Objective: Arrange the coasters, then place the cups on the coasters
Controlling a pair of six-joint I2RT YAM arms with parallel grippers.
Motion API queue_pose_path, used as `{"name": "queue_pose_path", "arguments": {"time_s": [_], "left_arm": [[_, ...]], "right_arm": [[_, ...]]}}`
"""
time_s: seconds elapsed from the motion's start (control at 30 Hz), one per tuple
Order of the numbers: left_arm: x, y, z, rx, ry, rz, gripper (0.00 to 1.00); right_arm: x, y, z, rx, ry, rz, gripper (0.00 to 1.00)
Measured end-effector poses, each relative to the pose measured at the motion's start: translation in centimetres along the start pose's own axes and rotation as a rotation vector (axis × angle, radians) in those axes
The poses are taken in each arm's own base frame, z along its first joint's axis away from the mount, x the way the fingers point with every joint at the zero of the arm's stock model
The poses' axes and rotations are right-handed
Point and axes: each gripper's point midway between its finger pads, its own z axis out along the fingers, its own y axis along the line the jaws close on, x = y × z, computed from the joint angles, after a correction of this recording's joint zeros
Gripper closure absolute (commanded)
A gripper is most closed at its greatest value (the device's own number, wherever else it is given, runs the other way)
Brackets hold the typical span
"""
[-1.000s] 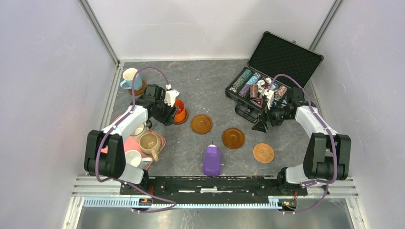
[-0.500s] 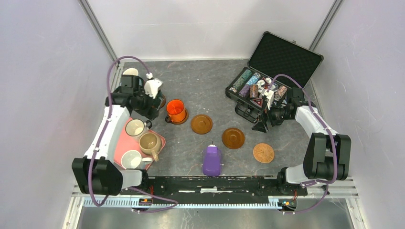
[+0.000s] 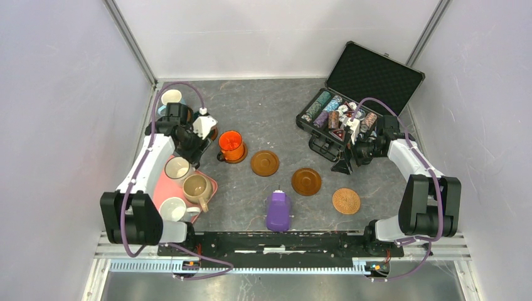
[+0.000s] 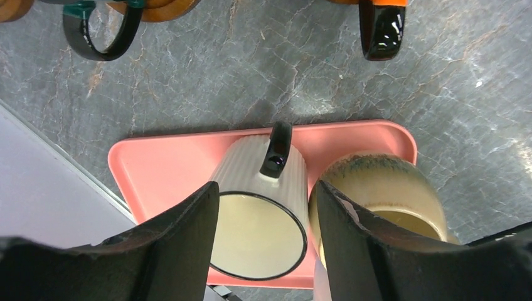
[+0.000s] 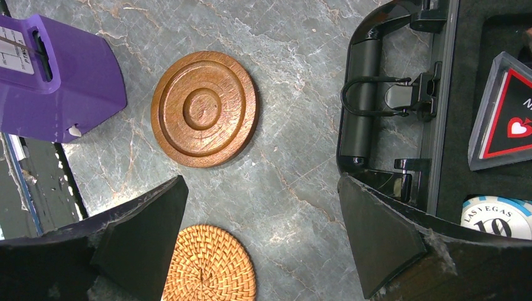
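Cream ribbed mug (image 4: 251,229) stands on the pink tray (image 4: 157,163), just under the left gripper (image 4: 266,188), whose jaws stand apart, holding nothing. Descend straight and pinch the rim clear of the handle (image 4: 276,150) and of the beige mug (image 4: 383,188) alongside, which seems to be touching it. Right gripper (image 5: 260,182) hangs wide open, empty.

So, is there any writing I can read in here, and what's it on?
"LAS VEGAS": on a poker chip in the black case; the number below it reads "10", partly cut off.
On the red-bordered card in the case: one white letter, cut off, unreadable.
The white label on the purple device: too small to read.
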Motion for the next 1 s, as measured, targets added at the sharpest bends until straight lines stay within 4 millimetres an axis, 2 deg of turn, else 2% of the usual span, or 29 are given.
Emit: {"name": "queue_pose_path", "arguments": {"time_s": [0.13,0.37,0.5,0.7,1.0], "left_arm": [[0.4,0.3,1.4,-0.001,0.038,0.011,0.36],[0.4,2.2,3.3,-0.064,0.079,0.013,0.37],[1.2,3.0,4.7,-0.073,0.127,0.004,0.37],[2.3,4.5,5.1,-0.107,0.161,-0.034,0.37],[5.7,10.3,4.8,-0.180,0.199,-0.209,0.35]], "right_arm": [[0.0,0.0,0.0,0.000,0.000,0.000,0.02],[0.0,0.0,0.0,0.000,0.000,0.000,0.02],[0.0,0.0,0.0,0.000,0.000,0.000,0.02],[0.1,0.0,0.0,-0.001,0.002,0.003,0.02],[0.2,0.0,0.1,-0.003,0.003,0.006,0.02]]}}
